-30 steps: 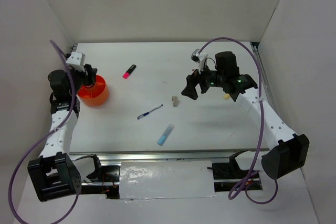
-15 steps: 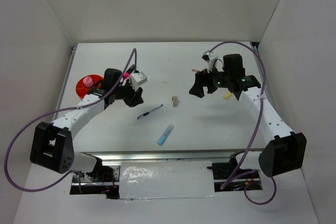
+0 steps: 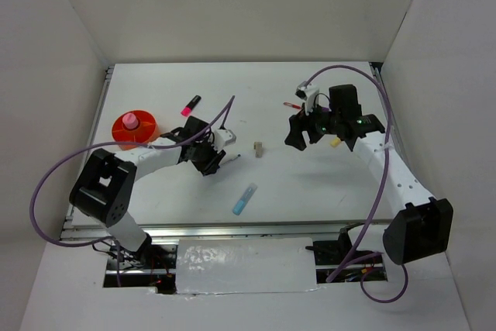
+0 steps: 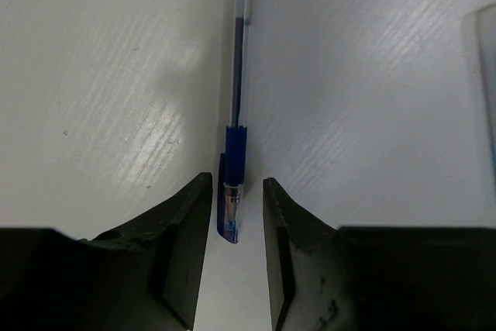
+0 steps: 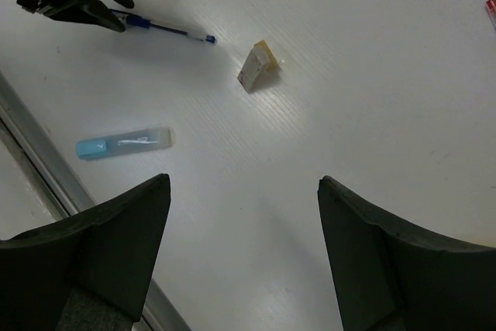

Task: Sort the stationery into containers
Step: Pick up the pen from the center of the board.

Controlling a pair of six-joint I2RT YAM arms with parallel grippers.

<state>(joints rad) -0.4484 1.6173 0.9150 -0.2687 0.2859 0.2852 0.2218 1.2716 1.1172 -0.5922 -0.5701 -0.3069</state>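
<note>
The thin blue pen lies mid-table. My left gripper is low over its capped end. In the left wrist view the pen runs away from me, its end between the narrowly open jaws of my left gripper, which do not touch it. The orange cup at the left holds a pink highlighter. A pink highlighter with a black cap lies behind it. The beige block, also, and the light blue highlighter, also, lie loose. My right gripper, also, hangs wide open and empty.
A red pen and a yellow highlighter lie by the right arm. White walls close in the table at the left, back and right. A metal rail runs along the near edge.
My left arm swung from the orange cup to the blue pen and came down over its end. A pink highlighter now stands in the cup. My right gripper drifted slightly right.
</note>
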